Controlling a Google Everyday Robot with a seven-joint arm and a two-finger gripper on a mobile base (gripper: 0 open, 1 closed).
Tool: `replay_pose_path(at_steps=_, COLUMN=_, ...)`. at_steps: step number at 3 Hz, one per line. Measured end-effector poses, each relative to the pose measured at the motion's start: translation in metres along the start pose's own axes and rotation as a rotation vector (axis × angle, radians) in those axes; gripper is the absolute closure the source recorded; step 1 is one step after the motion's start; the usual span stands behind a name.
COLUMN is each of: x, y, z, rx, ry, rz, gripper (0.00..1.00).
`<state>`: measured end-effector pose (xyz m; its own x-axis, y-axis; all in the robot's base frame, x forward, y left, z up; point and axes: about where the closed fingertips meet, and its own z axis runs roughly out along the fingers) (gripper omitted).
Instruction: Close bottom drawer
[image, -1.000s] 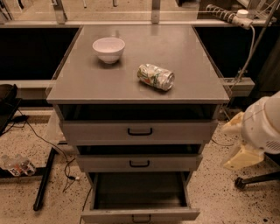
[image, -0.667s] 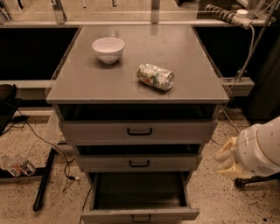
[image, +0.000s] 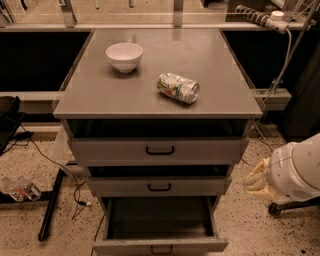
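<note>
The bottom drawer (image: 159, 227) stands pulled well out toward the near edge of the view at the foot of the grey metal cabinet (image: 100, 95), its shallow dark tray empty and its front at the very bottom of the frame, where the small black bar handle (image: 161, 248) is partly cut off. The gripper (image: 256, 181), cream-coloured and rounded, hangs low to the right of the cabinet, near the middle drawer's height and apart from every drawer; it is closed. Behind it sits the smooth white shell of the wrist (image: 296, 172). The step in hand looks like the approach: nothing touches the drawer yet. The next move likely calls for bringing the gripper round to the near side of the drawer front, lower and further left than it is now, then pressing flat against the front and pushing it straight toward the far side until it seats; no grasp on the handle seems needed. The front is a wide, flat sheet-metal face, so a push near its centre should keep it from skewing on its runners. Above it the middle drawer (image: 159, 186) and the taller top drawer (image: 159, 150) carry like black handles, a dark gap over each. On the matte top rest a white round bowl (image: 124, 56) and a dented can (image: 178, 88) lying on its side, well apart from the work
</note>
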<state>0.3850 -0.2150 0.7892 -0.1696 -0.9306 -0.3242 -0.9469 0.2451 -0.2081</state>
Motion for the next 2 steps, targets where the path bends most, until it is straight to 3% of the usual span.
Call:
replay_pose_path(at_steps=1, x=0.003, y=0.004, z=0.01, rx=-0.006, ry=0.0, rz=0.013, gripper=1.0)
replay_pose_path(at_steps=2, x=0.024, y=0.012, z=0.059, rx=-0.027, ry=0.004, rz=0.063, gripper=1.0)
